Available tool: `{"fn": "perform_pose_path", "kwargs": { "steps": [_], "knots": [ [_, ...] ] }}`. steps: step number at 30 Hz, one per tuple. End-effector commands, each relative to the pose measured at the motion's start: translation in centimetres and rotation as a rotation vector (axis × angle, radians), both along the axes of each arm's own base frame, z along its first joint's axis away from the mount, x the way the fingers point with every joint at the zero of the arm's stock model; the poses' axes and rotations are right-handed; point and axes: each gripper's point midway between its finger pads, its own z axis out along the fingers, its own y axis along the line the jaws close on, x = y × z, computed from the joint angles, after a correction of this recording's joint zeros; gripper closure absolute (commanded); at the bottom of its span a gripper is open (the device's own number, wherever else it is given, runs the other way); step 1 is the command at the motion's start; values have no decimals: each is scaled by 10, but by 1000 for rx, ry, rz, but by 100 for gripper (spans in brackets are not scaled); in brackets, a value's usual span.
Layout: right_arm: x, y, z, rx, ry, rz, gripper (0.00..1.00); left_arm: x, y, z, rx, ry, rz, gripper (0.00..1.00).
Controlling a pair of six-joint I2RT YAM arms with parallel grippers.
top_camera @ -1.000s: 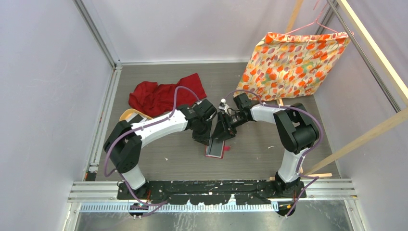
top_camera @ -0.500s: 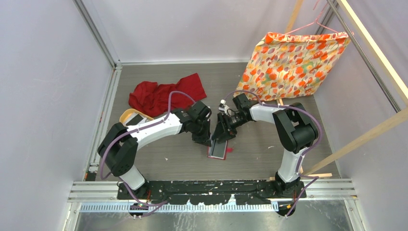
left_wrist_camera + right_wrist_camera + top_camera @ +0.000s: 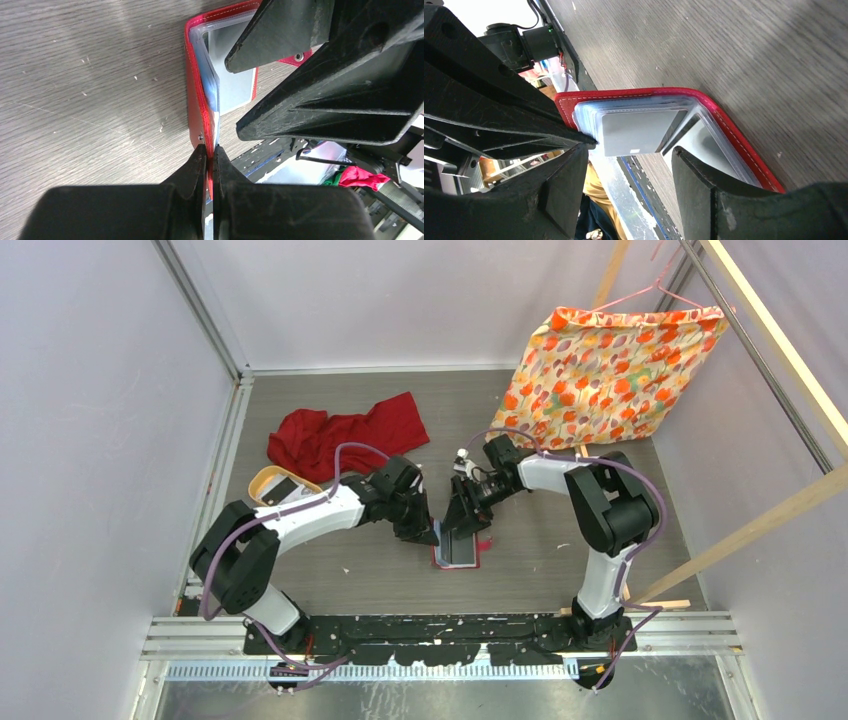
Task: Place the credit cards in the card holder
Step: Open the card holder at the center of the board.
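The red card holder (image 3: 458,552) lies open on the table between both arms. My left gripper (image 3: 210,150) is shut on the edge of its red cover (image 3: 192,85), which stands up from the table. My right gripper (image 3: 631,155) is open, its fingertips just short of the clear pockets (image 3: 719,145). A pale grey credit card (image 3: 636,131) sticks partway out of one pocket, right in front of the right gripper's gap and untouched by either finger. In the top view the left gripper (image 3: 425,533) and right gripper (image 3: 462,523) meet over the holder.
A crumpled red cloth (image 3: 345,435) lies at the back left, with a tan oval tray (image 3: 275,483) beside the left arm. A floral cloth (image 3: 610,370) hangs on a hanger at the back right. Wooden beams run along the right side.
The left arm has swung lower and to the left while its gripper stays on the holder's edge. The cover now stands more upright. The right gripper has barely moved.
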Motion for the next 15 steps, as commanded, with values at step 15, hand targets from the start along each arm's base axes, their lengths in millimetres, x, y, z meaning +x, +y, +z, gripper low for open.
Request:
{"fn": "perform_pose_path", "kwargs": {
  "steps": [15],
  "knots": [
    [4,0,-5,-72,-62,42,34,10,-24,29,-196,-41,30,100]
  ]
}}
